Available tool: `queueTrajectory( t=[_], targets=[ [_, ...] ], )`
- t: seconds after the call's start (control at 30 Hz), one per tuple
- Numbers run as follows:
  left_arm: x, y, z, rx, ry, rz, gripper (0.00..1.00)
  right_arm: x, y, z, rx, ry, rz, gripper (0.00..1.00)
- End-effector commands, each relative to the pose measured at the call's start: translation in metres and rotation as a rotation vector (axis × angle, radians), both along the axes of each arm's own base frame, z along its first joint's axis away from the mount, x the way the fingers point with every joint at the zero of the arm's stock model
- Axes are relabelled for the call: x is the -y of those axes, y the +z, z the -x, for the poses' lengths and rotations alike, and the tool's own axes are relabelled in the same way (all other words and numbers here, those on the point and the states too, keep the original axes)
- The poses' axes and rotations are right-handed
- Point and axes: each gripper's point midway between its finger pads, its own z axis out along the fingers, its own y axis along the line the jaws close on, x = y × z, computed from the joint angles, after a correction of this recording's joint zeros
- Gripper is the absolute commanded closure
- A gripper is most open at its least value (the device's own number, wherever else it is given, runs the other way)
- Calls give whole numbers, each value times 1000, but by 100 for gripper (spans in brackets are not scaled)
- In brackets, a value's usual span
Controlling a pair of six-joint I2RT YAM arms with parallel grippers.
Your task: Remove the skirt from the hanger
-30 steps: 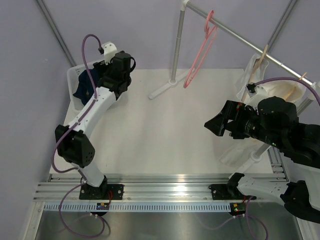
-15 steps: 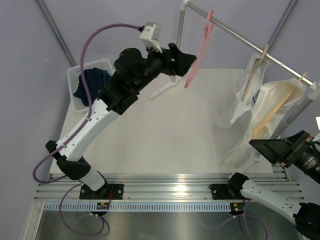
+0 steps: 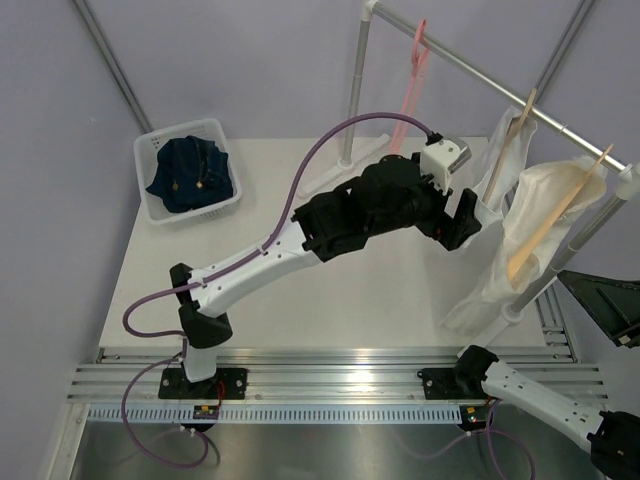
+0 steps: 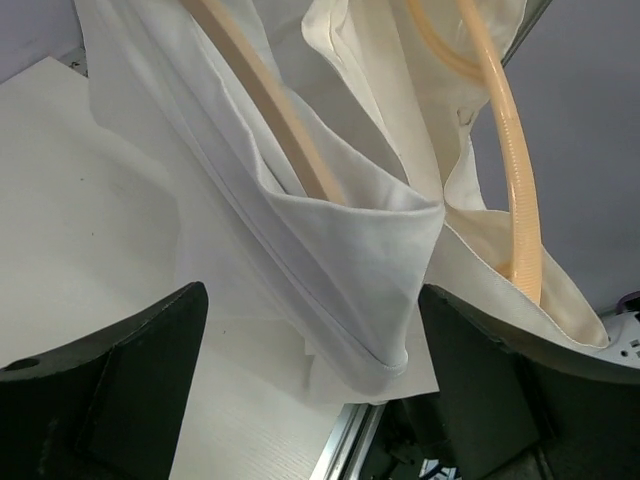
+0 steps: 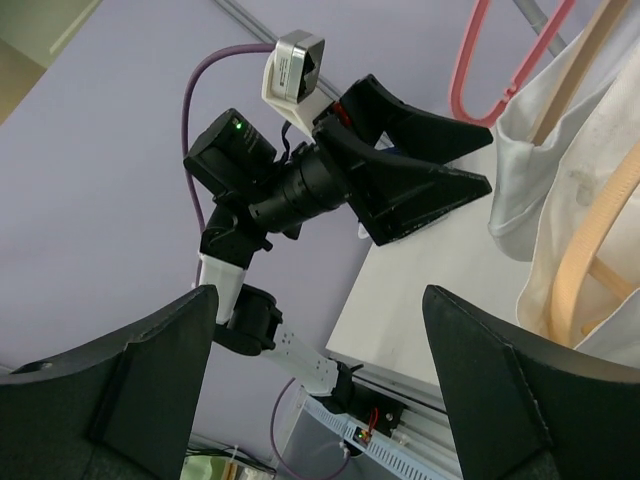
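Left jaws are found open and empty. The skirt (image 4: 340,250) hangs just ahead, centred between them, its long axis slanting up-left along the hanger (image 4: 262,110). Right jaws, likewise open, stand farther off.

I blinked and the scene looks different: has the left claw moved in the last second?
Yes. The left claw swung from the basket rightward, past the rack post, to the white skirt.
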Motion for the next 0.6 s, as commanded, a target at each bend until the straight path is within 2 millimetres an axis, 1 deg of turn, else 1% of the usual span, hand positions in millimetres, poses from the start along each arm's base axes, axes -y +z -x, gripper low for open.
queueTrajectory(
  t=[0.0, 0.07, 0.17, 0.27, 0.37, 0.43, 0.5, 0.57],
  targets=[
    [0, 18, 0, 97, 52, 0, 11, 10, 3, -4, 15, -60, -33, 9],
    [7, 7, 3, 81, 43, -19, 11, 11, 3, -2, 17, -55, -46, 9],
    [14, 0, 9, 65, 21, -21, 11, 13, 2, 0, 16, -53, -46, 9],
    [18, -4, 11, 67, 26, -25, 11, 16, 2, 2, 16, -54, -51, 9],
    [21, -13, 6, 63, 44, -45, 11, 20, 1, 5, 16, -58, -61, 9],
    [27, -23, 2, 63, 51, -71, 11, 21, 0, 6, 14, -59, -63, 9],
    [33, -28, -2, 66, 62, -79, 11, 19, 0, 6, 9, -52, -60, 9],
    [38, -30, -5, 81, 59, -78, 15, 12, -3, 3, -8, -40, -31, 9]
  ],
)
